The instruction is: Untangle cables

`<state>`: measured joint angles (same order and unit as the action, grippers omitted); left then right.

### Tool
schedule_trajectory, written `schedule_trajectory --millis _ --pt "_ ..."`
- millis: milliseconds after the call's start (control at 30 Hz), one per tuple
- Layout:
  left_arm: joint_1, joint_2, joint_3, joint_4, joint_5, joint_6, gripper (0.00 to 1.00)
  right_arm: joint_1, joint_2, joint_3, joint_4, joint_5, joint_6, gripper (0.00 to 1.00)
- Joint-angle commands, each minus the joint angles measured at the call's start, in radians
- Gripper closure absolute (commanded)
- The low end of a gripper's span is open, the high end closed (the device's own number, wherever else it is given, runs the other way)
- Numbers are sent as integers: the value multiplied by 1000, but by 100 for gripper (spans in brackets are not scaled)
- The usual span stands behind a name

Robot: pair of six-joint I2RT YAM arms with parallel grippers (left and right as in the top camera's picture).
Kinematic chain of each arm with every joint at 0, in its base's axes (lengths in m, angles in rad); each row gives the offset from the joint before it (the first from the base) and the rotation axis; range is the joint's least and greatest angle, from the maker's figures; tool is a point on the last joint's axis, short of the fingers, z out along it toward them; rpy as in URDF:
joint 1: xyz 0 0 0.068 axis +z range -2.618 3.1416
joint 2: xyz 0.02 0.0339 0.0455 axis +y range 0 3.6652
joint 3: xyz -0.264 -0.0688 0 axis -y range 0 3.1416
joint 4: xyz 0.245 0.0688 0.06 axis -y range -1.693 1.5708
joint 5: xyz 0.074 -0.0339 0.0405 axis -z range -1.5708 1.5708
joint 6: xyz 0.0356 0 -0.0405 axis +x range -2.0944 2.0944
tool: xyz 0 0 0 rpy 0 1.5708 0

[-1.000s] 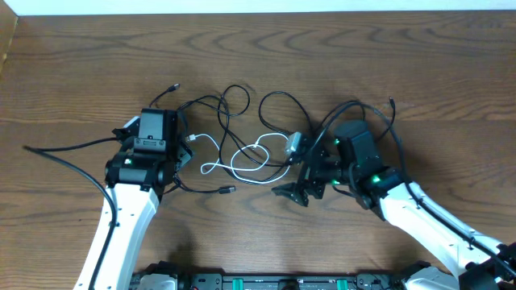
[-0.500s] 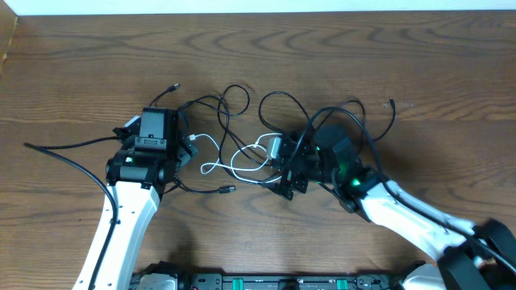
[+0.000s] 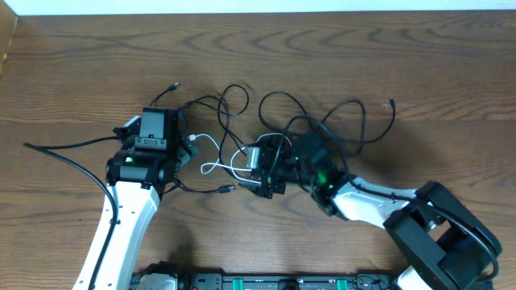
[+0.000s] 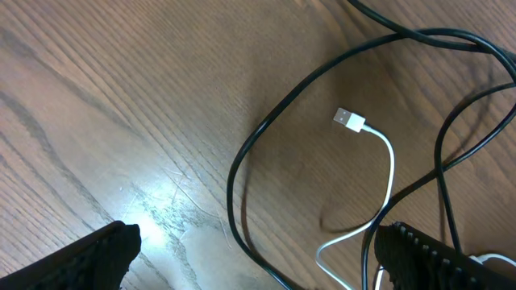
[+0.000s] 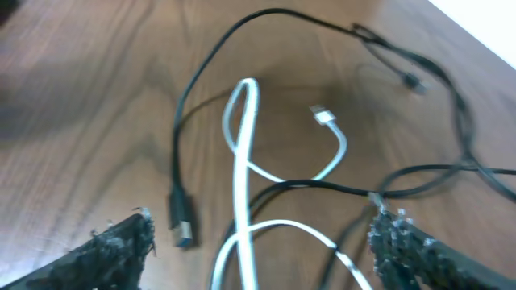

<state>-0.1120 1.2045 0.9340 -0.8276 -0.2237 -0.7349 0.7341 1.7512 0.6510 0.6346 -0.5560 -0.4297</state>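
Observation:
The cables lie knotted mid-table: a white cable [image 3: 211, 167] [image 5: 242, 153] looped among thin black cables [image 3: 282, 101] [image 4: 242, 161]. The white cable's plug [image 4: 350, 120] [image 5: 323, 116] lies free on the wood. My left gripper [image 3: 184, 147] [image 4: 258, 262] stands open at the tangle's left side, a black strand and a white strand running between its fingers [image 4: 93, 256]. My right gripper [image 3: 260, 171] [image 5: 258, 258] is open low over the white loops, which pass between its fingers [image 5: 407, 242]. A black USB plug [image 5: 182, 224] lies just inside its left finger.
Loose black plug ends lie at the back left [image 3: 173, 86], the back right [image 3: 392, 102] and the front [image 3: 228, 190]. The left arm's own thick wire [image 3: 64, 153] trails off left. The table's far edge [image 3: 258, 10] runs along the top.
My right arm has swung left across the table, from the right of the tangle to over the white loops. The left arm has stayed put.

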Motion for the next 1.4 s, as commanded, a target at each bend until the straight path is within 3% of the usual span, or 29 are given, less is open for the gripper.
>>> schedule_trajectory --millis 0,133,267,300,700,867,1367 --pt "4 4 19 -2 -24 9 2 24 29 0 2 28 -5 23" --pt "4 4 19 -2 -24 9 2 27 34 0 0 50 -5 38" --pt "4 4 19 -2 -24 9 2 27 33 0 21 59 7 94" --pt "4 4 19 -2 -24 9 2 27 33 0 30 61 21 99" --pt "4 4 19 -2 -24 9 2 -5 -42 0 95 232 59 99" --pt "4 4 19 -2 -24 9 2 -90 -206 0 95 332 42 99" --pt "4 4 19 -2 -24 9 2 -426 -777 24 95 332 29 99"
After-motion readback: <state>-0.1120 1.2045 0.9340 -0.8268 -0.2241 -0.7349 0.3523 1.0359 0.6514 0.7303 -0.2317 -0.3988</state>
